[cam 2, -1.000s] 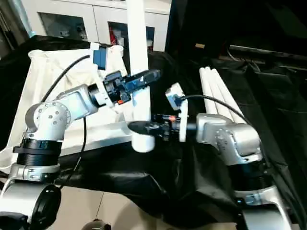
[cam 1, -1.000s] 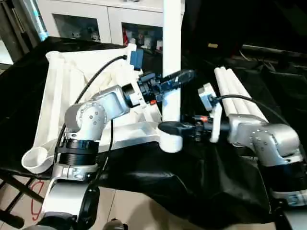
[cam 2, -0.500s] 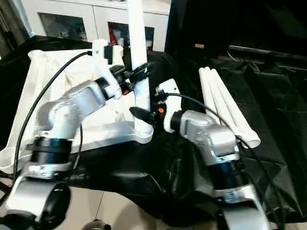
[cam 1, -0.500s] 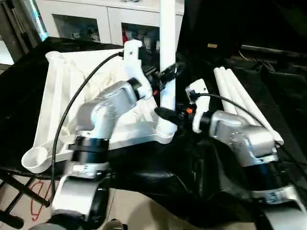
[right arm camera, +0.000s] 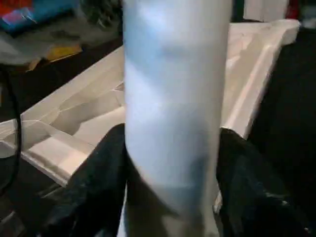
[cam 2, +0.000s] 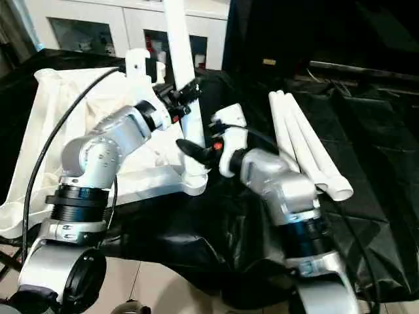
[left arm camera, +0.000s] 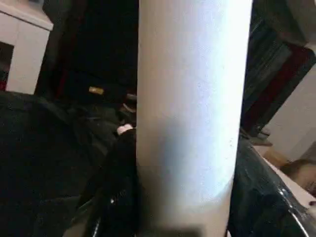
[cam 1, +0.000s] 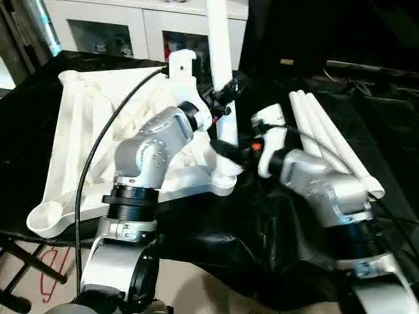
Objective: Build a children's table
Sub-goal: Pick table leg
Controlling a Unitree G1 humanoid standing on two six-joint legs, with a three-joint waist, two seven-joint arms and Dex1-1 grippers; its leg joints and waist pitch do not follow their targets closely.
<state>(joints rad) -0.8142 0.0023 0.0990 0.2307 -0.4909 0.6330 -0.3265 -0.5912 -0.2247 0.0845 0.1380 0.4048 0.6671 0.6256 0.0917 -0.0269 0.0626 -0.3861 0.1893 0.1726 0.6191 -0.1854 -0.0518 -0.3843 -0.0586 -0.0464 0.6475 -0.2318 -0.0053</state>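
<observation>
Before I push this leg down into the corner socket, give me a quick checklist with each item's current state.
1. Left pincer around the leg: ok.
2. Right pincer around the leg lower down: ok.
3. Leg foot at the near corner socket of the tabletop: ok.
4. Leg upright: not ok, it tilts.
5. Leg fully seated: cannot tell.
6. Three spare legs lying apart on the black cloth: ok.
</observation>
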